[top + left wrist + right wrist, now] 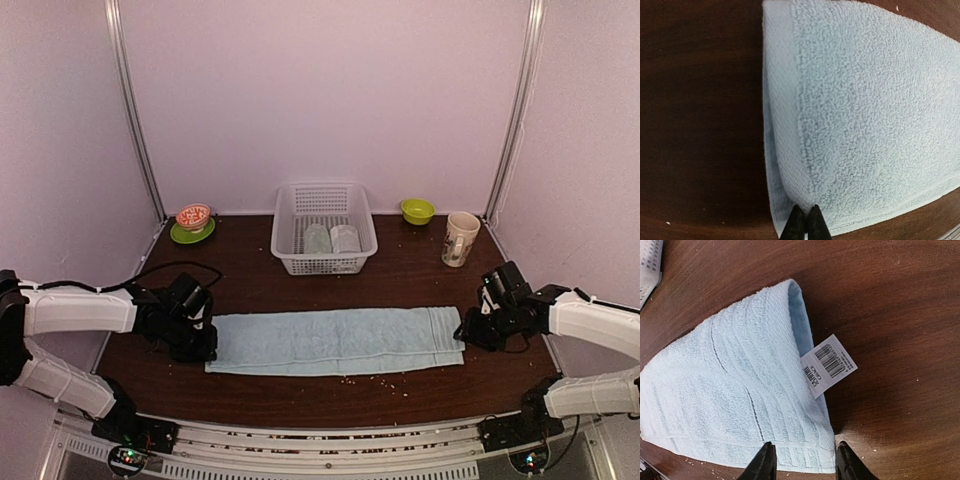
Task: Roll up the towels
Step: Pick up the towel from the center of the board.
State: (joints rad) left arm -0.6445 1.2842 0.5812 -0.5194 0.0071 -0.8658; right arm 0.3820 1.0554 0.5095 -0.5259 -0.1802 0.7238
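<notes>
At the left end of the blue towel (335, 340), the left gripper (195, 335) has its black fingertips (805, 225) pressed together on the hem near the towel's near-left corner, where the cloth rises in a ridge into them. Behind that end, at the back-left corner of the table (400, 275), an orange bowl (193, 215) sits on a green plate (180, 236). The blue towel itself lies flat and stretched lengthwise across the table's front half, spanning from one gripper to the other, with pale crumbs scattered along its near edge. Behind the towel's middle stands a white basket (285, 225), and in it two rolled towels lie side by side, touching: a green towel (317, 239) on the left and a white towel (345, 238) on the right. Behind the towel's right end, near the back wall, a green bowl (417, 210) sits well apart from the basket, and a mug (460, 238) stands upright just to its right. At the towel's right end, the right gripper (475, 325) holds its fingers apart over the near corner, one finger over the cloth and the other beyond the hem above bare wood, gripping nothing. A white barcode label (829, 365) sticks out from that hem onto the table.
</notes>
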